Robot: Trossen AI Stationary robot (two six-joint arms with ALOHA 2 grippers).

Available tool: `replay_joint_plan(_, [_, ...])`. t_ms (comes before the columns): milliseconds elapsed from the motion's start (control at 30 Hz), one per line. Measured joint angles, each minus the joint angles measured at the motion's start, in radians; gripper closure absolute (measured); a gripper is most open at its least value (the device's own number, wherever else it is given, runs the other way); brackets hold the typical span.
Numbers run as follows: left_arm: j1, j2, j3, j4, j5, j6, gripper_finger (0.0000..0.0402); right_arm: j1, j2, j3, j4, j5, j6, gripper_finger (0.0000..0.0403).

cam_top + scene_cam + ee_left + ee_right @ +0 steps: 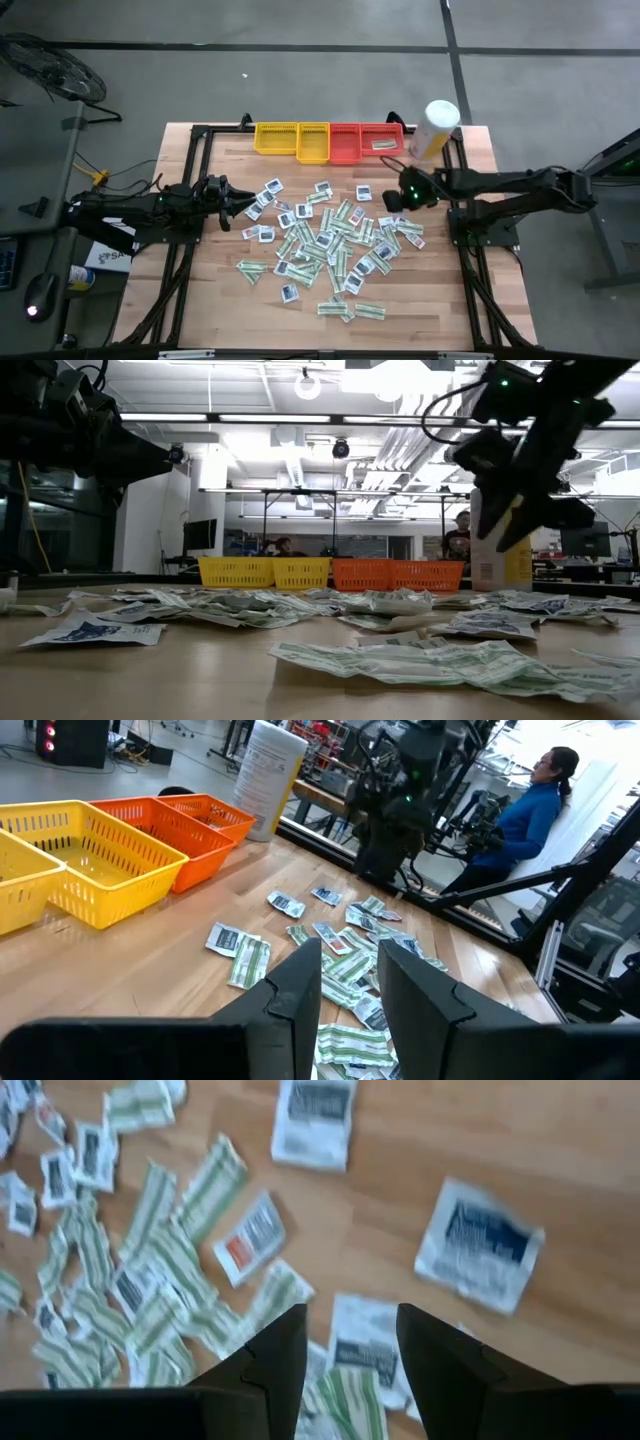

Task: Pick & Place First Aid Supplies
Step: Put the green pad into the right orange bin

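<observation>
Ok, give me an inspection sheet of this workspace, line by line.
Surface: light wooden table top with a black frame.
Job's things: dozens of small flat paper packets, white-and-green strips and white squares with dark centres, scattered over the middle; one packet already in the red plastic tray.
Clutter: yellow plastic tray beside the red one at the far edge; tall white-and-yellow cylindrical canister at the far right corner.
Grippers: left hand open, at the pile's left edge, empty; right hand open above the pile's right side, empty.
Cables: yellow cable left of the table.
Surroundings: workshop; seated person in blue.
</observation>
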State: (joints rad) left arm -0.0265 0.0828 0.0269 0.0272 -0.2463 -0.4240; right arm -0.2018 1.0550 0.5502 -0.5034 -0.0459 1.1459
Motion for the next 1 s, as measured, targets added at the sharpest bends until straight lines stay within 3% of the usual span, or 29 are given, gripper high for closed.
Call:
replay_joint_plan(167, [0.000,0.000,0.000,0.000,0.000,0.000,0.0300,0.036,-0.046,-0.051,-0.035,-0.027,0.005,0.0253])
replay_joint_plan(700, [0.000,0.000,0.000,0.000,0.000,0.000,0.0300,0.160,-0.085,-0.058,-0.382,-0.025,0.167,0.0254])
replay_joint_plan(1000, [0.000,0.000,0.000,0.000,0.000,0.000,0.0300,0.165,-0.093,-0.058,-0.417,0.015,0.206,0.0254])
